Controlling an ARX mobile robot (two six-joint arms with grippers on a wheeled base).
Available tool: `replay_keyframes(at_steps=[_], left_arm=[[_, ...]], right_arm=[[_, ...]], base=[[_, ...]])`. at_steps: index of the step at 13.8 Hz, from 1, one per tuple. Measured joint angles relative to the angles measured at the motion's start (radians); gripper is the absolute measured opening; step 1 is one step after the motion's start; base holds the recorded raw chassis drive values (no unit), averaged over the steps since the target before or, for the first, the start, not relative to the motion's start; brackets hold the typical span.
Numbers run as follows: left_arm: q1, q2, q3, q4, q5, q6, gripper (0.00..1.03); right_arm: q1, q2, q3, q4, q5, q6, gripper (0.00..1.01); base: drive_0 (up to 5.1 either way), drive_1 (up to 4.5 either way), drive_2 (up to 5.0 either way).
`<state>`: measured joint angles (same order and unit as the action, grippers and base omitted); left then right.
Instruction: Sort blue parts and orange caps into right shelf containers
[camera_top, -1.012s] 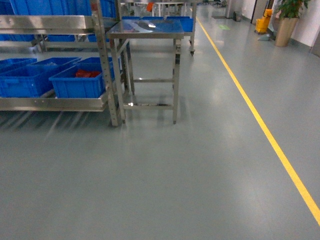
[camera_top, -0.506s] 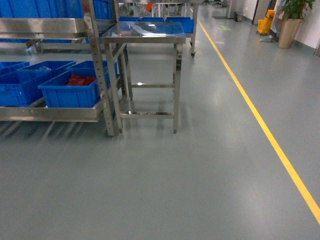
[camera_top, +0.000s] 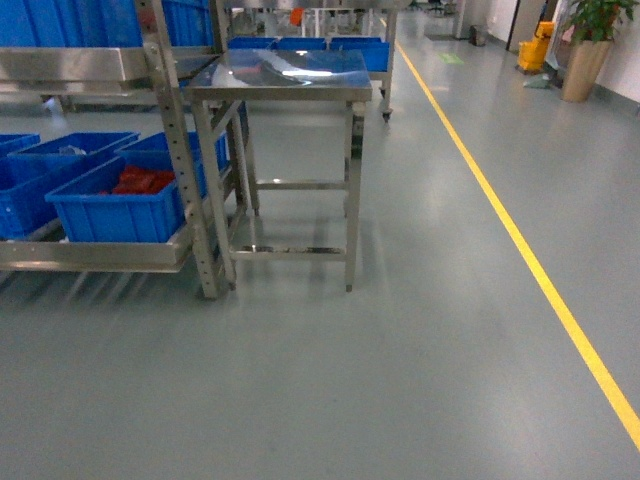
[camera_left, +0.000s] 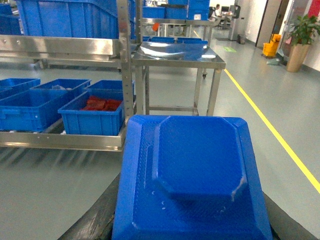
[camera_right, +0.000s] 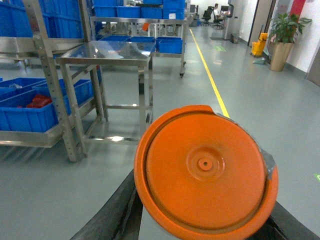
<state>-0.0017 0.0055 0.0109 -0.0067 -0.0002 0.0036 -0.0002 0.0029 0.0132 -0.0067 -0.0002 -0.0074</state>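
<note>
1. Head view: steel shelf rack (camera_top: 170, 150) at left, steel desk (camera_top: 280, 75) just beside its right post, yellow floor line (camera_top: 520, 240) running down the right. No arms in this view.
2. Bottom shelf of the rack holds blue crates (camera_top: 115, 205). The rightmost crate, at the shelf's right end beside the post, has red-orange parts (camera_top: 140, 182) inside. Too small to tell if they are caps.
3. Left wrist view: a blue part (camera_left: 192, 175) with a raised octagonal centre fills the lower frame, sitting on dark pincer parts. Pincer state: closed on the blue part, holding it.
4. Right wrist view: a round orange cap (camera_right: 205, 170), flat face toward the camera, small hub at its centre, fills the lower frame. Pincer state: closed on the cap, holding it.
5. More blue crates on the upper shelf (camera_left: 70, 17) and behind the desk (camera_right: 167, 45).
</note>
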Motion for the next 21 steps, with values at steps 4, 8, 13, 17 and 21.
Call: replay_keyframes(at_steps=[4, 8, 13, 17, 21], left_arm=[[0.000, 0.000, 0.000, -0.001, 0.000, 0.000, 0.43], [0.000, 0.000, 0.000, -0.002, 0.000, 0.000, 0.43], [0.000, 0.000, 0.000, 0.002, 0.000, 0.000, 0.43], [0.000, 0.000, 0.000, -0.002, 0.000, 0.000, 0.43], [0.000, 0.000, 0.000, -0.001, 0.000, 0.000, 0.43]], right_arm=[[0.000, 0.001, 0.000, -0.001, 0.000, 0.000, 0.45], [0.000, 0.001, 0.000, -0.001, 0.000, 0.000, 0.45], [0.000, 0.001, 0.000, 0.001, 0.000, 0.000, 0.45], [0.000, 0.000, 0.000, -0.001, 0.000, 0.000, 0.45], [0.000, 0.000, 0.000, -0.001, 0.000, 0.000, 0.44]], base=[[0.1, 4.27, -4.1], [0.1, 4.27, -4.1], [0.0, 4.19, -4.2], [-0.1, 4.14, -4.3], [-0.1, 4.14, -4.3]])
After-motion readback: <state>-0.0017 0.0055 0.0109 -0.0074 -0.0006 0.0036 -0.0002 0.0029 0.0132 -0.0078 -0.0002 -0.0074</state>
